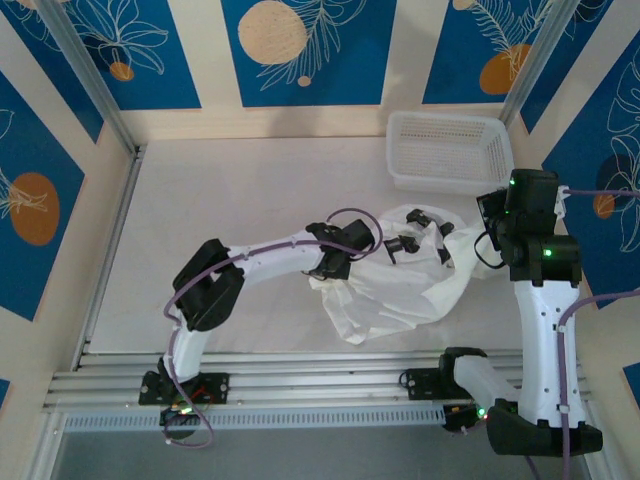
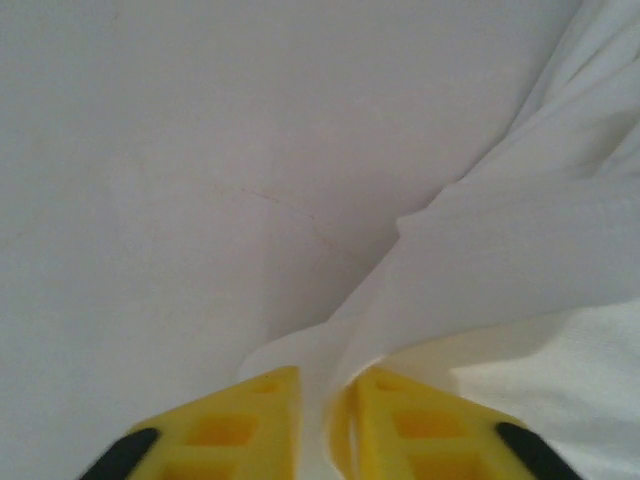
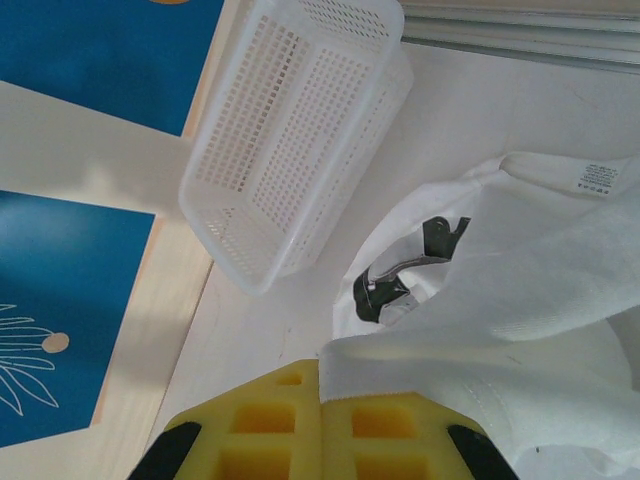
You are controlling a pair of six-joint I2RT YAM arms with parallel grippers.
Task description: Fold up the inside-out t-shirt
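Note:
The inside-out t-shirt point(image 1: 400, 290) lies crumpled on the table right of centre, a white heap with its printed label point(image 3: 598, 178) showing. My left arm reaches across to the heap's left side. The left gripper point(image 2: 325, 385) has its yellow fingers point(image 2: 250, 415) drawn close on a fold of the white cloth point(image 2: 520, 270), with bare table beyond. My right gripper point(image 3: 322, 385) is shut on a hemmed edge of the shirt point(image 3: 500, 330) at the heap's right side point(image 1: 478, 255). Dark parts point(image 3: 400, 270) show through an opening in the cloth.
A white plastic mesh basket point(image 1: 448, 150) stands at the back right, close behind the shirt; it shows on its side point(image 3: 290, 140) in the right wrist view. Bare table point(image 1: 230, 200) stretches left and behind. Metal rails point(image 1: 300, 380) run along the near edge.

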